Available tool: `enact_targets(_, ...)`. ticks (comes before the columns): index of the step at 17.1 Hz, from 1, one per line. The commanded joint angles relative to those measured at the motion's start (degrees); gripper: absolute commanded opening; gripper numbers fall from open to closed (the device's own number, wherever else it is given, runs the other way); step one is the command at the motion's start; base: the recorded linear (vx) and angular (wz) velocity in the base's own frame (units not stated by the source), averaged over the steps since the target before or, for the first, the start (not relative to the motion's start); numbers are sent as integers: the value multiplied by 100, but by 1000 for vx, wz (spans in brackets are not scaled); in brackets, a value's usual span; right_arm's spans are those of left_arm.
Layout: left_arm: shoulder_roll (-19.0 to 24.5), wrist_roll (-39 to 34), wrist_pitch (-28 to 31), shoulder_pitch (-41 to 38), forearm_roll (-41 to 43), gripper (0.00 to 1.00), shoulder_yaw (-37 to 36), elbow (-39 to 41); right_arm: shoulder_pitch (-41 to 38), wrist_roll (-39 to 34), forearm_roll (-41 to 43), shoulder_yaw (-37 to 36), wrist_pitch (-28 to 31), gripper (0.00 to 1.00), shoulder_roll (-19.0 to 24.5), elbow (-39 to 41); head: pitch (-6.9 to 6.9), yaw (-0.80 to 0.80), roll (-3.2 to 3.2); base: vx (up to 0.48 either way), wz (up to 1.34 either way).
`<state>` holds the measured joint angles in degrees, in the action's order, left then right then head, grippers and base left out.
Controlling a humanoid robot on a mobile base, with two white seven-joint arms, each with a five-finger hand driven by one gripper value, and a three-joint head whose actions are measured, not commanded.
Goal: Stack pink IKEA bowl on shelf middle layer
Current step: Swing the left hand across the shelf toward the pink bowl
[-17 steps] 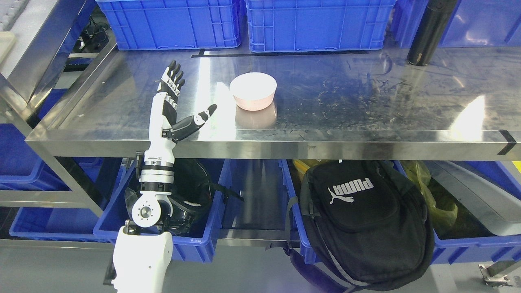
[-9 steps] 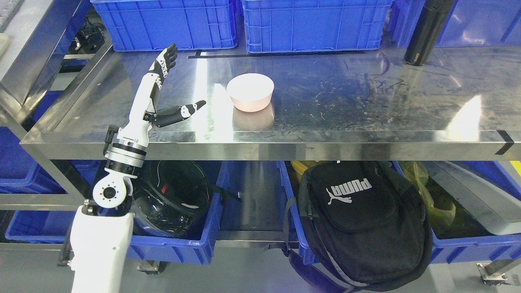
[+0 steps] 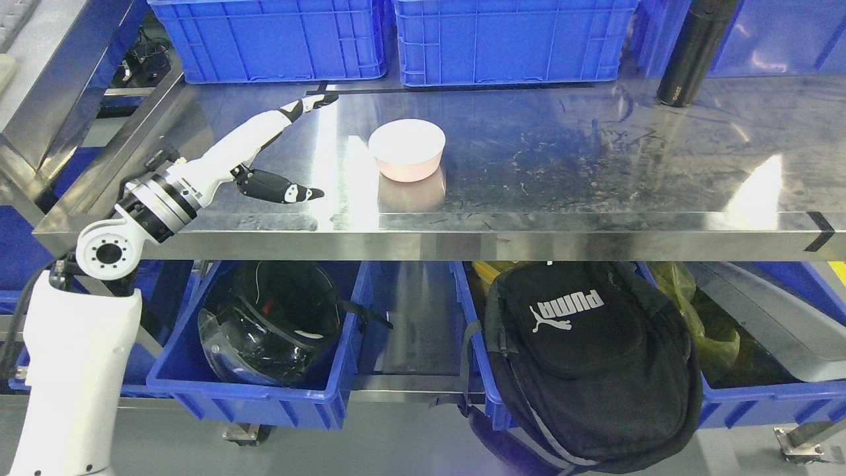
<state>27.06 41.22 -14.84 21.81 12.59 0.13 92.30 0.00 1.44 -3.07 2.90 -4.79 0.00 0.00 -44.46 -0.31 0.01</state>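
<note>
A pink bowl [image 3: 406, 149] stands upright on the steel shelf [image 3: 562, 158], left of its middle, with its reflection just in front of it. My left hand [image 3: 317, 145] is over the shelf to the bowl's left, turned toward it and apart from it. Its fingers [image 3: 305, 106] stretch out flat behind, and the thumb [image 3: 281, 190] points right in front. The hand is open and holds nothing. The right arm does not show.
Blue crates [image 3: 509, 39] line the shelf's back edge. A black bottle [image 3: 692, 53] stands at the back right. Below the shelf are a blue bin with a black helmet [image 3: 271, 324], a black backpack [image 3: 588, 357] and more blue bins.
My left arm has swung out to the left and the hand has tipped from upright to lying sideways, fingers now reaching toward the bowl. The bowl has not moved. The camera shifted slightly at first.
</note>
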Motion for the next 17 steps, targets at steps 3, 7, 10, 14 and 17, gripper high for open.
enact_targets(3, 846, 833, 191, 974, 874, 91, -1030, 16, -132, 5, 0, 0, 4, 100, -100, 100, 0, 0, 0, 0, 0)
enact_targets(7, -269, 1614, 429, 1159, 1850, 84, -1437, 16, -132, 5, 0, 0, 4, 100, -100, 100, 0, 0, 0, 0, 0)
enact_targets(10, -1129, 1942, 429, 1159, 2834, 84, -1437, 16, -132, 5, 0, 0, 4, 100, -100, 100, 0, 0, 0, 0, 0)
enact_targets(14, -1581, 1942, 368, 1185, 3477, 88, -1437, 7, -132, 5, 0, 0, 4, 100, -100, 100, 0, 0, 0, 4, -15)
enact_targets(17, -1589, 1942, 376, 1519, 3531, 95, -1419, -19, -132, 5, 0, 0, 4, 100, -100, 100, 0, 0, 0, 0, 24)
